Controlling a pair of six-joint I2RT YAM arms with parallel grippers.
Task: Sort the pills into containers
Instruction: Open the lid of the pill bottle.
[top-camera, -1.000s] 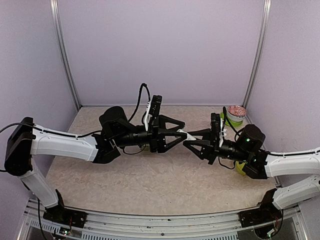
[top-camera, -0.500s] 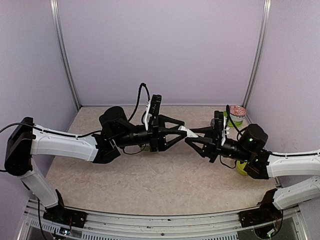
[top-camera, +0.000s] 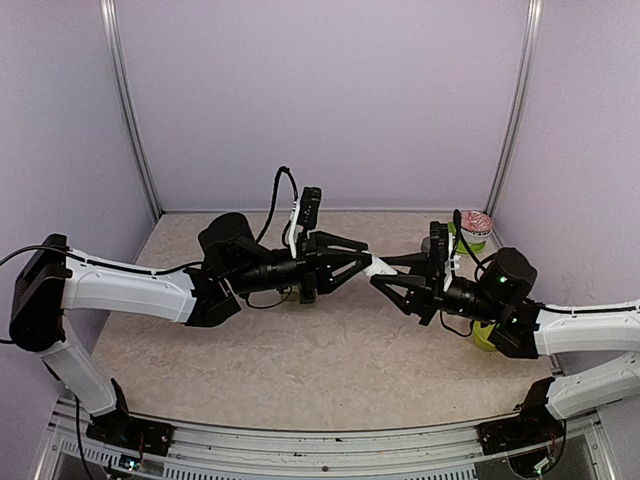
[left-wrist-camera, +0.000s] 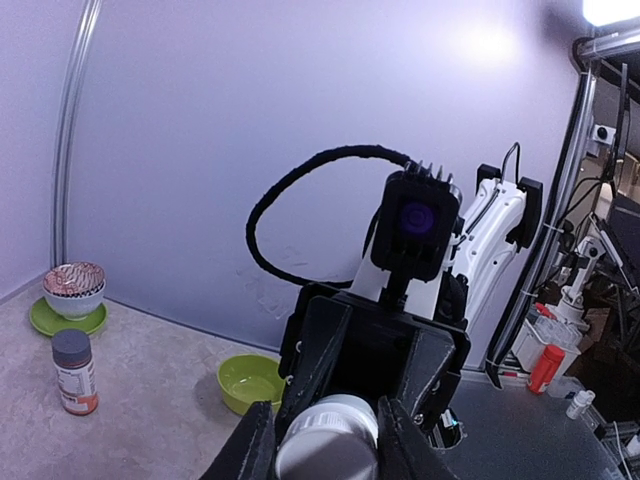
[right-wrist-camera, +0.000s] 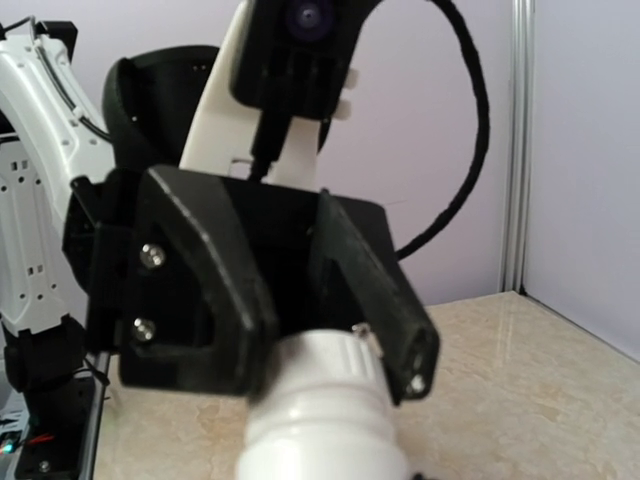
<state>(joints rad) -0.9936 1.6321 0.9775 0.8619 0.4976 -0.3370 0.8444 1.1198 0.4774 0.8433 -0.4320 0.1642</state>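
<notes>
The step in hand looks like opening: a white pill bottle hangs in the air over the middle of the table, caught between the two arms, and no pills are out that I can see.

The left tool comes in from 9 o'clock and is clenched on the bottle's ridged cap end. In the right wrist view its black fingers flank that end on both sides. The right tool comes in from about 4 o'clock. From above its fingers meet the other end of the bottle, and the body fills the bottom of its own camera, so I judge it clamped on the body, though its own fingers are hidden in that view.

The bottle lies roughly level, its long axis running 10 to 4, with the two tools nose to nose and touching it from opposite ends.

The next move, as I judge it, calls for a twist of one wrist against the other — cap turning, body held fast — and then a straight pull apart without tipping the open mouth.

The receiving dishes wait to the right: a patterned bowl at 2 o'clock from the bottle, and a green bowl nearer the right arm. A second small bottle stands upright near them.
</notes>
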